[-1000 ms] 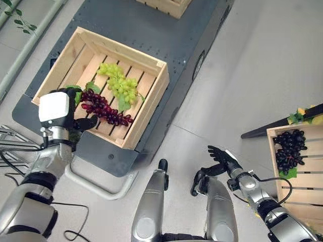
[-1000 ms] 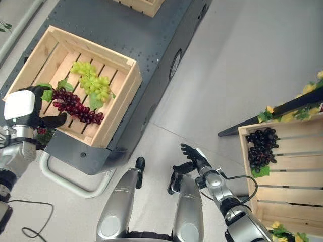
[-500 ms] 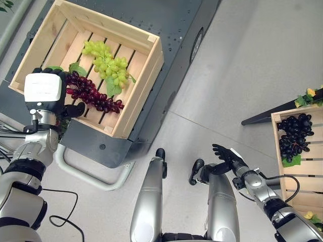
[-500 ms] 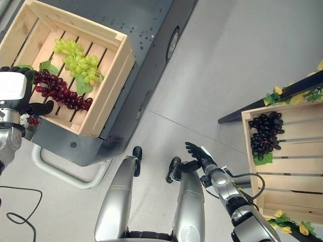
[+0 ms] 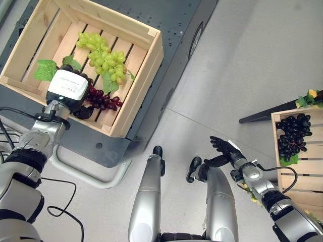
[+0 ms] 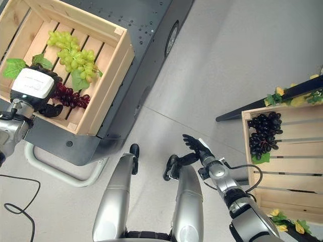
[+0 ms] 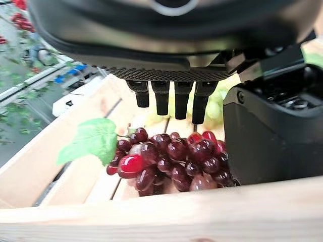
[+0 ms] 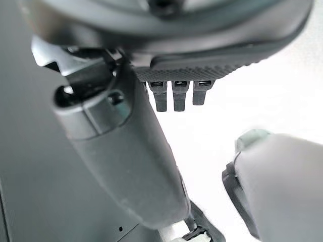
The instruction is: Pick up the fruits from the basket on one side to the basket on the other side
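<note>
Crates sit on both sides: the left crate (image 5: 132, 75) holds green grapes (image 5: 104, 54) and red grapes (image 7: 169, 160). The left hand (image 5: 68, 91) sits over the red grapes, fingers (image 7: 176, 100) straight. The right crate (image 6: 301, 157) holds black grapes (image 6: 264, 135). The right hand (image 6: 198, 147) hangs low with fingers wide.

Even, bright overhead light with soft shadows; pale glare washes the floor (image 8: 282, 85) in the right wrist view, the near crate rim (image 7: 161, 209) blurred in the left wrist view.
</note>
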Available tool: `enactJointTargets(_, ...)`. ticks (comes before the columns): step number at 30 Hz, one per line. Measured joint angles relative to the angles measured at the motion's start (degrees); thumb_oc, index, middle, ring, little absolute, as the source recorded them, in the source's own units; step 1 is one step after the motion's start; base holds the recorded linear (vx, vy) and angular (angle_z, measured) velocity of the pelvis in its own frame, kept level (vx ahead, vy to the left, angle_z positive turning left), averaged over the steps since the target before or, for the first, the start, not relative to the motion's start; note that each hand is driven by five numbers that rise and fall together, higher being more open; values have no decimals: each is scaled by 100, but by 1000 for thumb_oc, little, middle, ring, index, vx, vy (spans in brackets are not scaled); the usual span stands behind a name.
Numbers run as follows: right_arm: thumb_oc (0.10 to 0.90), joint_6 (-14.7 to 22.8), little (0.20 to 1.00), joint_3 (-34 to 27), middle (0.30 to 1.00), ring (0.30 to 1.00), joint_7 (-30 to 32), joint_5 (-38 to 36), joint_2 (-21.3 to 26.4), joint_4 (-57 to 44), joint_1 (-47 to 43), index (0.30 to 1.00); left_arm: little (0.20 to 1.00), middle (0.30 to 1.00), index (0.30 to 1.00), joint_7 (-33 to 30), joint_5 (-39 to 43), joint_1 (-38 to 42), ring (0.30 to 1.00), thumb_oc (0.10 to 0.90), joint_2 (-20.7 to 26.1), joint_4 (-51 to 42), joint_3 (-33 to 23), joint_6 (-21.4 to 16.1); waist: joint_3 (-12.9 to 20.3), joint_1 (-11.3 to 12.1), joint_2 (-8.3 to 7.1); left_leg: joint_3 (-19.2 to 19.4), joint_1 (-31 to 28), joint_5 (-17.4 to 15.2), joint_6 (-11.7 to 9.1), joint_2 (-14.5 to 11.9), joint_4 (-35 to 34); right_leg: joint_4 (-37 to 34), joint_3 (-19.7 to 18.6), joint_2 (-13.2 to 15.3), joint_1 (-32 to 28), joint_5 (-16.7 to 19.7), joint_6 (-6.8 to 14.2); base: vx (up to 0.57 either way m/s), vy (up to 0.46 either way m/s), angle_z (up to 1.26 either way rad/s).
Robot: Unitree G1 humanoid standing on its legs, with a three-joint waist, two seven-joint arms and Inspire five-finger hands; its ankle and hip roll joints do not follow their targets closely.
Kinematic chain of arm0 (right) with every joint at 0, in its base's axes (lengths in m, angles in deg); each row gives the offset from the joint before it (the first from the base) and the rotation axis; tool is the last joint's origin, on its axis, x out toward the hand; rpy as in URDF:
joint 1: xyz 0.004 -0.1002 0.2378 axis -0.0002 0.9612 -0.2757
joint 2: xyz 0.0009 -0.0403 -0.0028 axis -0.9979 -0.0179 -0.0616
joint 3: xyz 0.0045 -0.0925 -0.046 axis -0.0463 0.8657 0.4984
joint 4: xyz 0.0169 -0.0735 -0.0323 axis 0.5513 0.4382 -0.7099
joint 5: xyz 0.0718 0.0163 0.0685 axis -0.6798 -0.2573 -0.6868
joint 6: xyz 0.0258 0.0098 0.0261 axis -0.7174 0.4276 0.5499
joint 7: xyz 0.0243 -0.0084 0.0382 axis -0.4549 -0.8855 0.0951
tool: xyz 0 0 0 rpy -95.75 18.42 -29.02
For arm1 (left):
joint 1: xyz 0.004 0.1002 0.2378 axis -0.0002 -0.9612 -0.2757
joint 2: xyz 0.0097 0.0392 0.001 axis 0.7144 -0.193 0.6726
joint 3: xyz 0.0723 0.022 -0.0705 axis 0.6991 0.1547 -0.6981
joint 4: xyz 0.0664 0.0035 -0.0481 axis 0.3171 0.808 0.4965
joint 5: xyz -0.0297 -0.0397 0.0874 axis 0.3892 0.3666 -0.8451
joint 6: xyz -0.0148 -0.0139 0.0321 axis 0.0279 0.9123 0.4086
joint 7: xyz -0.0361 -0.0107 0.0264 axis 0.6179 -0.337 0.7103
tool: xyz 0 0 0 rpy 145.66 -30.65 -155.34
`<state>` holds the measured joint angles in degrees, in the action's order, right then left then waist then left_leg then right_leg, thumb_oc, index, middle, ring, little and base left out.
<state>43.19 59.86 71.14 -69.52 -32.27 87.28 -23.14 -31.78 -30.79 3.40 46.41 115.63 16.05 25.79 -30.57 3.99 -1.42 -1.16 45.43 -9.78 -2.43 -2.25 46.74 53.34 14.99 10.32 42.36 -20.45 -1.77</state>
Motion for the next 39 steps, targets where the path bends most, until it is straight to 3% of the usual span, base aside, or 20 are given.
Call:
enactJointTargets(4,800,1,900,27,900,900,-1,-1,1,51,9,900,900,900,900,52,-218,113,900,800,144,-246,299,-96,0,-3,-47,-3,39,-7,10,-3,11,-18,25,5,9,7,12,-4,-6,1)
enactJointTargets(10,800,16,900,74,900,900,-2,-3,-69,83,-9,900,900,900,900,64,-292,303,900,800,287,-456,595,-583,-5,7,-106,-20,157,-20,34,-60,65,-58,121,0,26,10,17,-12,-7,4)
enactJointTargets(14,800,34,900,73,900,900,-2,-5,-83,63,-80,900,900,900,900,250,-356,385,900,800,287,-513,704,-583,-3,0,-115,-18,235,-22,41,-62,65,-83,120,-13,94,23,34,-8,5,-1)
enactJointTargets(21,800,28,900,83,900,900,-2,-7,-88,76,-174,900,900,900,900,804,-118,655,900,800,260,-658,755,-392,-2,-20,-134,-11,373,-28,49,-68,73,-121,127,-21,212,39,51,-32,24,0)
enactJointTargets(27,800,31,900,84,900,900,4,-72,-85,28,-338,900,900,900,900,1236,302,925,900,800,208,-463,666,156,5,-14,-141,-19,554,-7,41,-101,54,-117,135,-56,408,40,39,-23,-17,-1)
enactJointTargets(38,800,30,900,180,900,900,9,-241,-94,-53,-476,900,900,900,900,1567,429,1115,900,800,111,-366,561,413,18,21,-129,5,682,23,7,-147,-26,-120,150,-66,571,23,38,0,0,0)
enactJointTargets(39,800,30,900,190,900,900,10,-242,-92,-84,-481,900,768,768,768,1600,429,1119,768,712,101,-366,561,467,21,21,-128,5,684,26,3,-155,-31,-120,150,-73,578,23,37,0,0,0)
